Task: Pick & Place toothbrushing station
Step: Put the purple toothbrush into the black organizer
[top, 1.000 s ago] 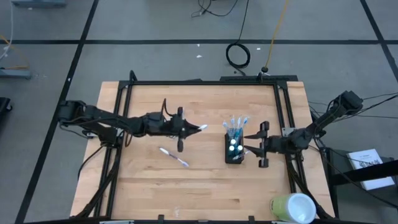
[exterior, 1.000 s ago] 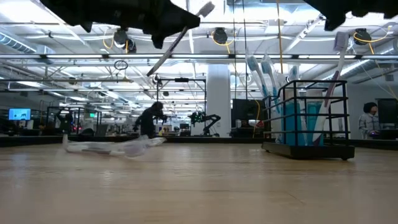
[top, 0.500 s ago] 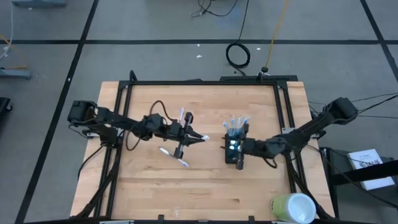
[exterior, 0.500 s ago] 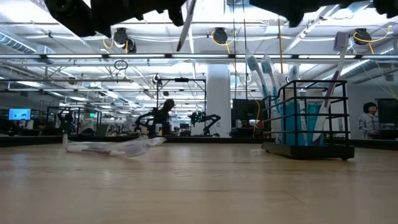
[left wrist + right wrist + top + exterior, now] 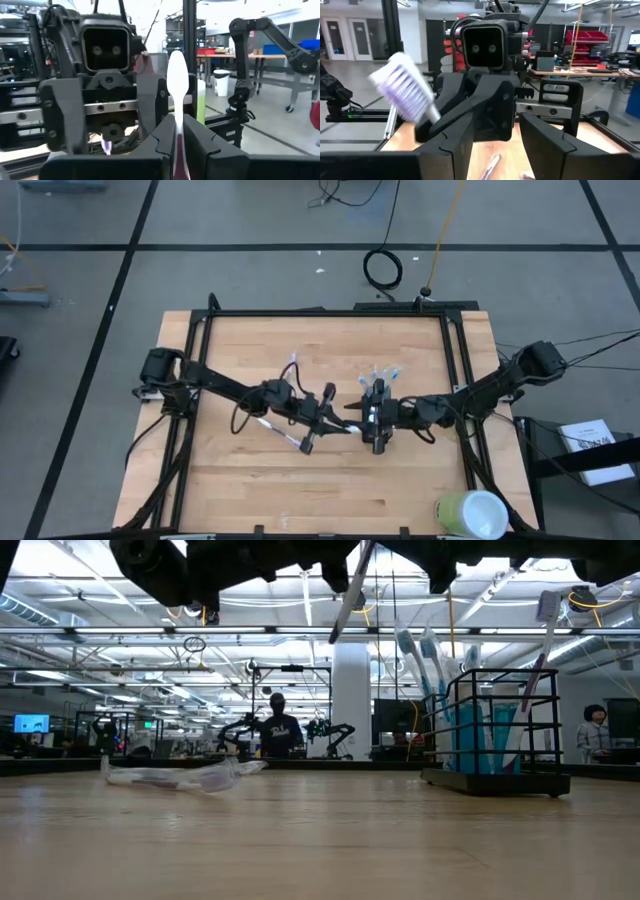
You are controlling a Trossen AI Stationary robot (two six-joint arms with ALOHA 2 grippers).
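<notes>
The black wire holder stands right of the table's middle with several blue-and-white toothbrushes upright in it; it also shows in the low view. My left gripper is just left of the holder, above the table, shut on a white toothbrush. My right gripper hovers over the holder, open, facing the left gripper; its fingers stand apart and touch nothing. A clear-wrapped toothbrush lies flat on the table. My left gripper pinches the toothbrush's handle between its two fingers, the fingers lying along the handle. The brush head sticks out past the fingertips toward the right gripper. The toothbrush is lifted clear of the table, and in the low view it hangs steeply tilted.
A yellow-green and white cylinder stands at the table's near right corner. The wrapped toothbrush also shows in the low view, left of the holder. Black frame rails run along the table's left, right and far edges.
My left gripper has gone toward the table's right and near edges, up to the holder, carrying the toothbrush, which has tipped more upright. My right gripper has gone toward the table's left, over the holder, until it faces the left gripper.
</notes>
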